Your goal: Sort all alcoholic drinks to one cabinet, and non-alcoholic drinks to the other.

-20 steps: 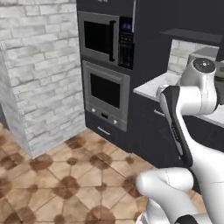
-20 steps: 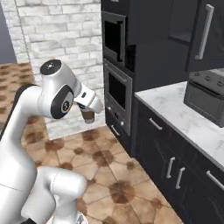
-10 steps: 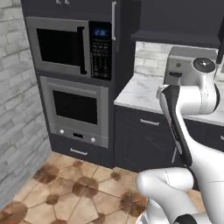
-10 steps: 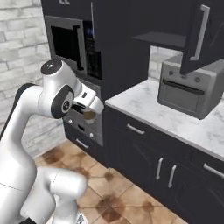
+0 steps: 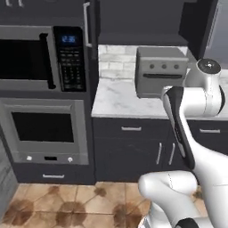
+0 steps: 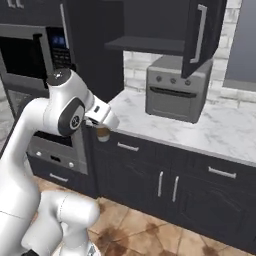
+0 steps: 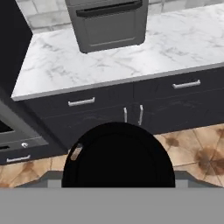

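**One coffee cup carried toward the open cabinet**

One drink is in hand: the coffee cup (image 6: 102, 133), brown paper with a black lid, is seen just left of centre in the right base view, tucked under the white hand. In the hand view its black lid (image 7: 117, 155) is seen from above as a large dark disc at lower centre. The pincer (image 6: 101, 130) is judged to be pinching the cup across its body, the jaws standing wide to suit its width; the fingertips themselves are hidden by the lid and the hand.

The cup is judged to be light and thin-walled, easily crushed if squeezed hard, and liable to spill if tilted. The firmest hold would be just below the lid's rim, where the paper is stiffened, with the cup kept upright.

Beyond the cup, the marble countertop (image 7: 175, 39) is seen across the upper half of the hand view, with a grey toaster oven (image 7: 109, 24) at upper centre and black drawers and doors beneath.

The right base view shows an open wall cabinet (image 6: 150, 30) at the top, its dark shelf (image 6: 145, 46) bare and its door (image 6: 202, 35) swung out at upper right with a long silver handle. The left base view offers also the microwave (image 5: 26, 58) at upper left and the wall oven (image 5: 44, 129) below it; there the cup is hidden by the arm.
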